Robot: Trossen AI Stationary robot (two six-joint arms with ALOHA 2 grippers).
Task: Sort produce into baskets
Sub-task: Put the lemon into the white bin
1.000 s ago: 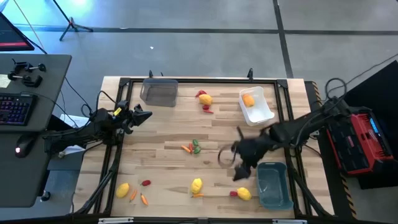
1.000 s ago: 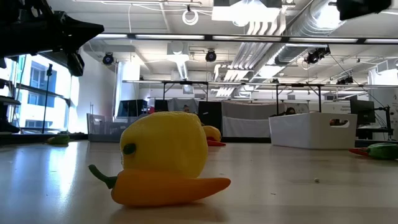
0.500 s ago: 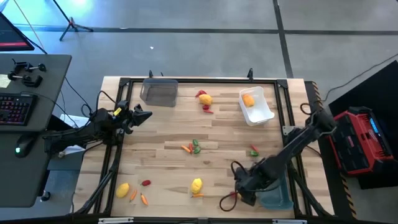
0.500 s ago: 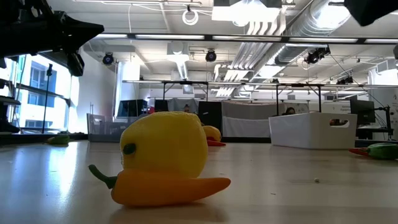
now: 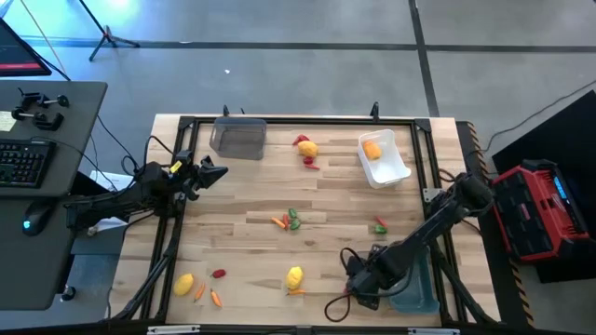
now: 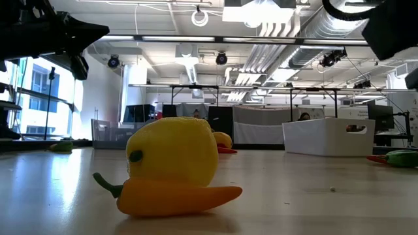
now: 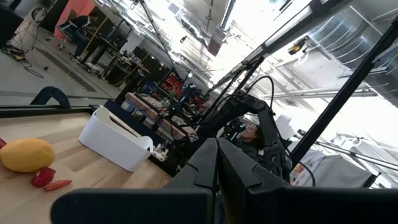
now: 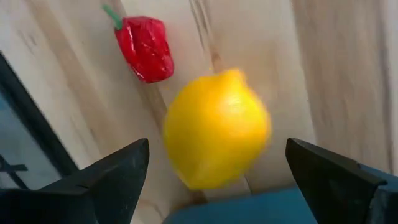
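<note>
The right tool (image 5: pixel 363 290) hangs low over the counter (image 5: pixel 242 233) near its front edge, fingers spread wide. Between its fingers (image 8: pixel 106 180) lies a yellow lemon (image 8: pixel 216 127), not gripped, with a small red pepper (image 8: pixel 144 47) just beyond it. The blue-grey basket (image 5: pixel 416 296) sits tight beside the tool, on the side toward the counter's right rail, so room there is narrow. Bare wood lies open toward the counter's middle. Another lemon (image 5: pixel 294 276) resting on an orange pepper (image 6: pixel 173 196) lies well apart from the tool. The left tool (image 5: pixel 210 173) waits closed and empty above the counter's left edge. The white basket (image 5: pixel 383 158) holds one orange fruit (image 5: pixel 372 149); the smoky clear basket (image 5: pixel 237 138) stands at the far edge.
</note>
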